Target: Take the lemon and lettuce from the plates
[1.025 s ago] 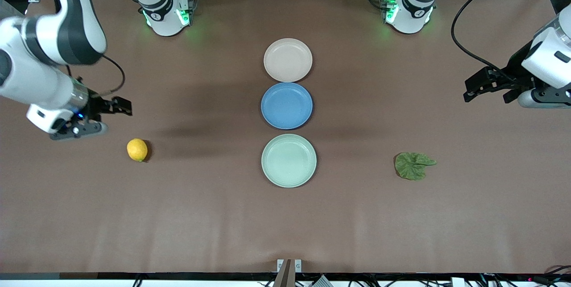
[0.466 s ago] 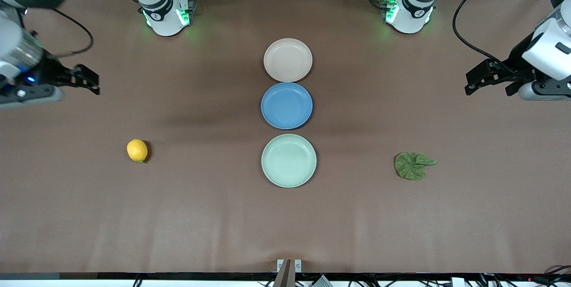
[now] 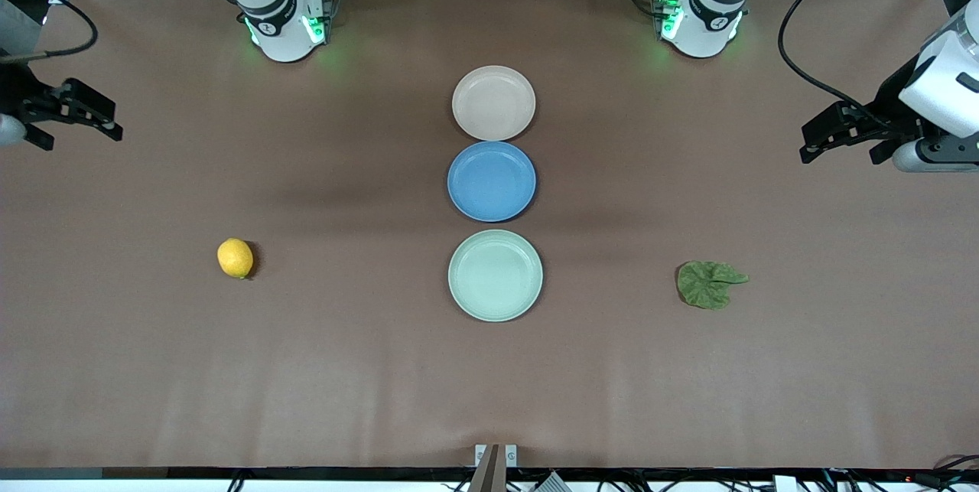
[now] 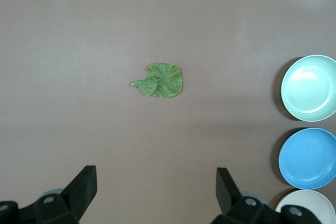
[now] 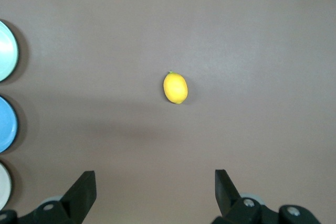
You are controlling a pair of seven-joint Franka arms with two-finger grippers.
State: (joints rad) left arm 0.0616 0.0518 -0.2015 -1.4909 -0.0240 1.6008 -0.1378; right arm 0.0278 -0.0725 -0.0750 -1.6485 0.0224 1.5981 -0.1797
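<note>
The lemon (image 3: 235, 257) lies on the bare table toward the right arm's end, on no plate; it also shows in the right wrist view (image 5: 175, 87). The lettuce (image 3: 710, 283) lies flat on the table toward the left arm's end, also in the left wrist view (image 4: 160, 81). The beige-pink plate (image 3: 493, 102) and the mint green plate (image 3: 496, 275) hold nothing. My right gripper (image 3: 80, 118) is open and empty, high at the table's edge. My left gripper (image 3: 820, 141) is open and empty, high at the other edge.
A blue plate (image 3: 491, 180) with nothing on it sits between the two other plates in a line down the table's middle. The arm bases (image 3: 284, 21) stand along the table's edge farthest from the front camera. A black cable (image 3: 795, 56) hangs by the left arm.
My right gripper has drawn up and away from the lemon toward the table's edge. My left gripper has shifted only slightly. The lemon, lettuce and plates have not moved.
</note>
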